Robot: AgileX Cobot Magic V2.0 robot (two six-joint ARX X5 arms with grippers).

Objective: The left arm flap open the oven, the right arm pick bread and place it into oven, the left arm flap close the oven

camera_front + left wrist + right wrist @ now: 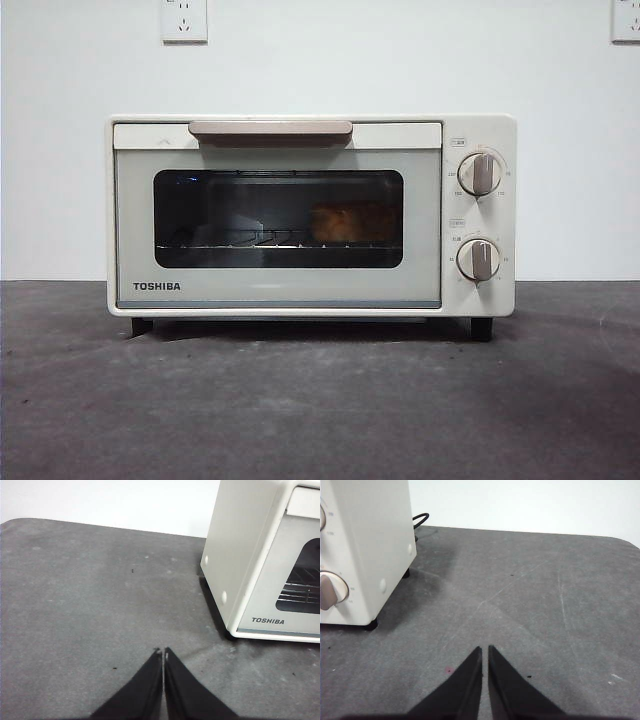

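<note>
- From the front, the oven (310, 215) stands square on the grey counter (320, 410) with its door shut, the beige bar handle (270, 129) across the top and two knobs (480, 173) stacked on its control side.
- Only this front view shows the bread (345, 222): it sits inside on the wire rack (240, 240), behind the dark glass, toward the knob side of the window.
- Neither of my arms appears in the front view.
- My left wrist view shows my left hand (163, 652) low over bare counter, jaws pressed together and holding nothing, with the oven's plain side and the TOSHIBA corner of the door well apart from it.
- My right wrist view shows my right hand (485, 650) with jaws nearly touching, a thin slit between them, also empty, and off to the oven's knob side.
- That view alone shows a black cable (420, 519) looping behind the oven.
- Two wall sockets (183, 20) sit on the white wall above.
</note>
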